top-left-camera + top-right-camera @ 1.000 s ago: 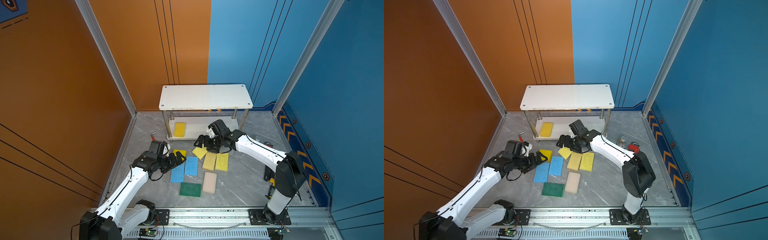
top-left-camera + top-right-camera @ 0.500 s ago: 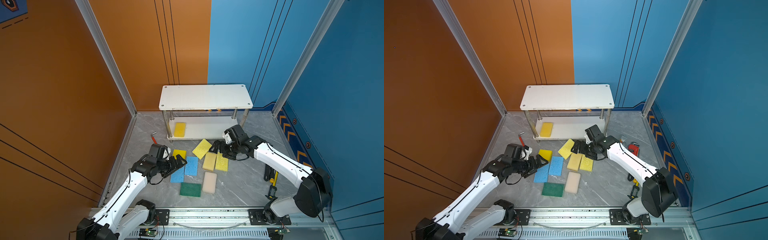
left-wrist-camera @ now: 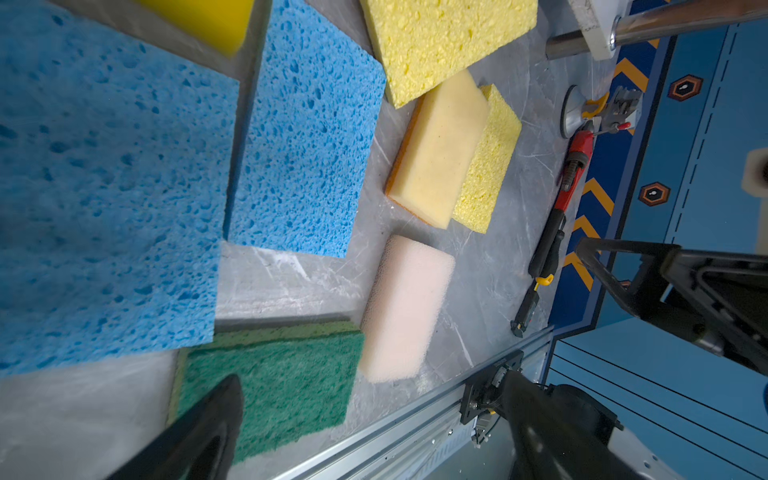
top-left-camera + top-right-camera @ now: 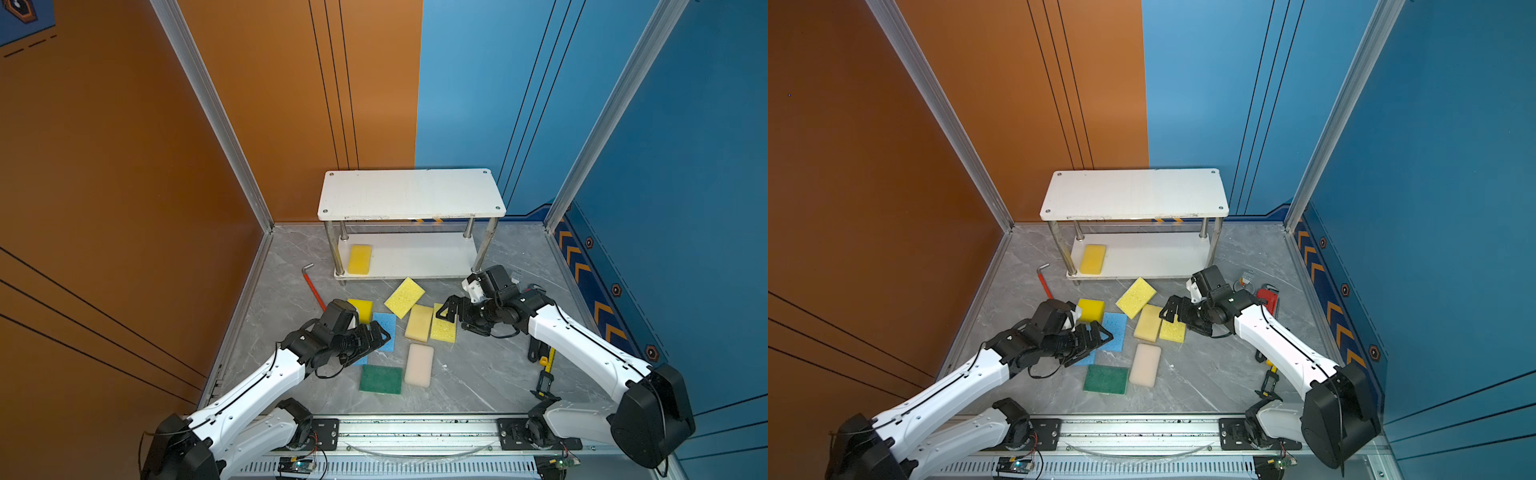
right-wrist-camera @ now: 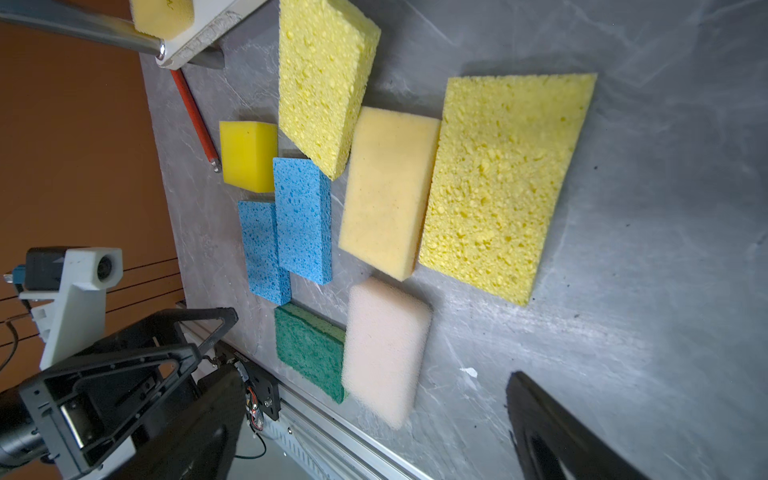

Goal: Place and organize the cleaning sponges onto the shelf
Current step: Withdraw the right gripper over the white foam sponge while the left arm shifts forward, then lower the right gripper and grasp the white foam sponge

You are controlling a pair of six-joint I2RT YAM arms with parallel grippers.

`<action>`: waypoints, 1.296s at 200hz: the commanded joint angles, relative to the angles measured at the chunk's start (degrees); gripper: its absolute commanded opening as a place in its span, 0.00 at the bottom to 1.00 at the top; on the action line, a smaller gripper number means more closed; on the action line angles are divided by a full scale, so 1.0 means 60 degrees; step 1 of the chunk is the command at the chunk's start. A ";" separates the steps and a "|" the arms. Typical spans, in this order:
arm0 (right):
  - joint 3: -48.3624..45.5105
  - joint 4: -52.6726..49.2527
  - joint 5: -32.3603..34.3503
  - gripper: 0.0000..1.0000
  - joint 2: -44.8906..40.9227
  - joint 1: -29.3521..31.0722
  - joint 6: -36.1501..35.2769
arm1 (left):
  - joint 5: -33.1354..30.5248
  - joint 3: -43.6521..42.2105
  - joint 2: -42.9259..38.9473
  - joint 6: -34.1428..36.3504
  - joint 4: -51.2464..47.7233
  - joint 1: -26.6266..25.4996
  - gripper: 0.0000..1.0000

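My left jaws hang spread over the 2 blue sponges. My right jaws, spread too, hang by a pale yellow sponge. Neither holds anything. 1 bright yellow sponge lies on the shelf's lower board. 8 sponges lie on the surface in front.

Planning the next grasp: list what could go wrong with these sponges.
1. The tan sponge touches the pale yellow sponge; the open right gripper may drag both.
2. The blue sponges lie edge to edge under the open left gripper; it may pinch both.
3. The shelf top board overhangs the lower one; an arm could strike it.
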 commanded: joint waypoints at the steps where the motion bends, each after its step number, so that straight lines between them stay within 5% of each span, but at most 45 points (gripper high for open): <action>1: -0.0803 0.0432 -0.0233 0.99 -0.0347 -0.0101 0.0214 | -0.0415 0.0346 0.0473 -0.0111 0.0484 -0.0458 0.98; 63: -0.1190 0.0475 -0.0702 0.93 -0.0158 -0.0456 0.0002 | -0.0473 0.0490 0.1220 -0.0228 0.0849 -0.1057 1.00; 110: -0.1826 0.1443 -0.0335 0.81 0.0065 0.1072 0.0840 | -0.0213 0.0214 0.1927 -0.0336 0.1650 -0.1383 0.96; 183: -0.2302 0.2631 0.0357 0.72 0.0600 0.2473 0.1848 | -0.0095 -0.0541 0.1398 -0.0677 0.2361 -0.1293 0.87; 259: -0.1957 0.2890 0.0791 0.58 0.1864 0.3230 0.2154 | 0.0148 -0.0800 -0.0147 -0.0320 0.0789 -0.0417 0.87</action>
